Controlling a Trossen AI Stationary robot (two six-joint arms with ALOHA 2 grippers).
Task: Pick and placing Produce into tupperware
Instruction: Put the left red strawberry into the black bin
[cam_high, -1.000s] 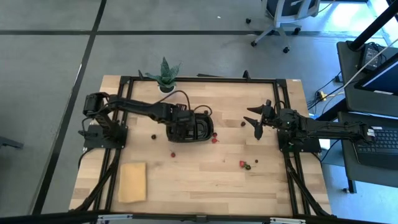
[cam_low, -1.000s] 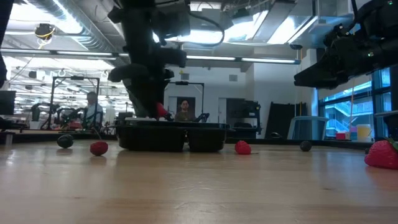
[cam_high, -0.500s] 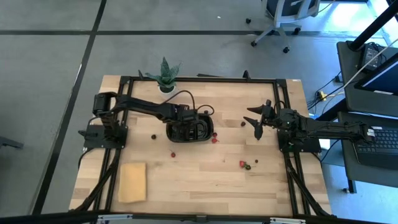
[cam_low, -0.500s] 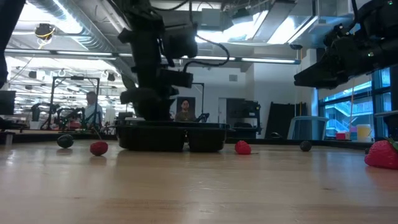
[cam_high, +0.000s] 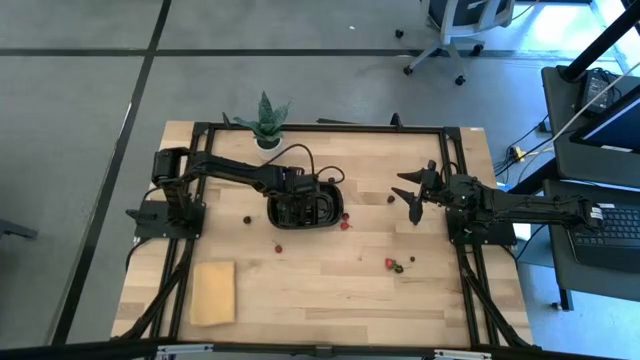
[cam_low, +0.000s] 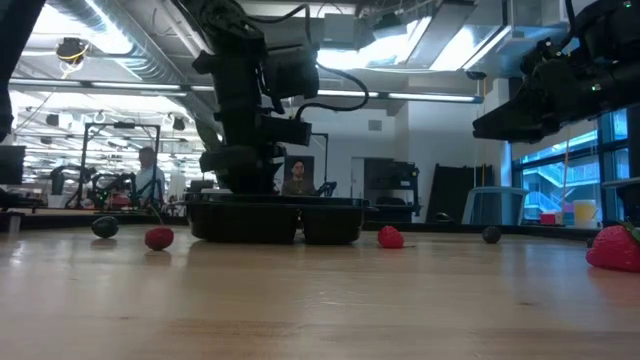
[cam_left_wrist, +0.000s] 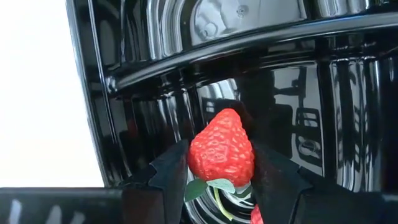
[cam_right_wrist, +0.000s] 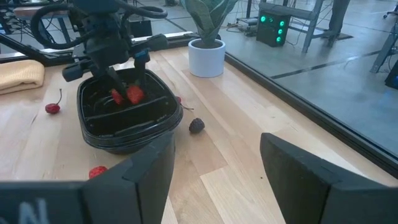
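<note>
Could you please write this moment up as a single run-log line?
left gripper: inside tupperware, strawberry between fingers | right gripper: open, waiting at table's right | loose produce on table

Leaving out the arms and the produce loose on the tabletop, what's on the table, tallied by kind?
Black two-compartment tray: 1
Strawberries inside that tray: 2
Potted plant: 1
Folded tan cloth: 1
Total: 5

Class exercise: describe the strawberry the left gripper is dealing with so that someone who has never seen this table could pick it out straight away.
Find the black tupperware near the middle of the wooden table. The left gripper reaches down into it, and the strawberry sits between its fingers. Other produce lies loose on the wood; this one is inside the tray.
</note>
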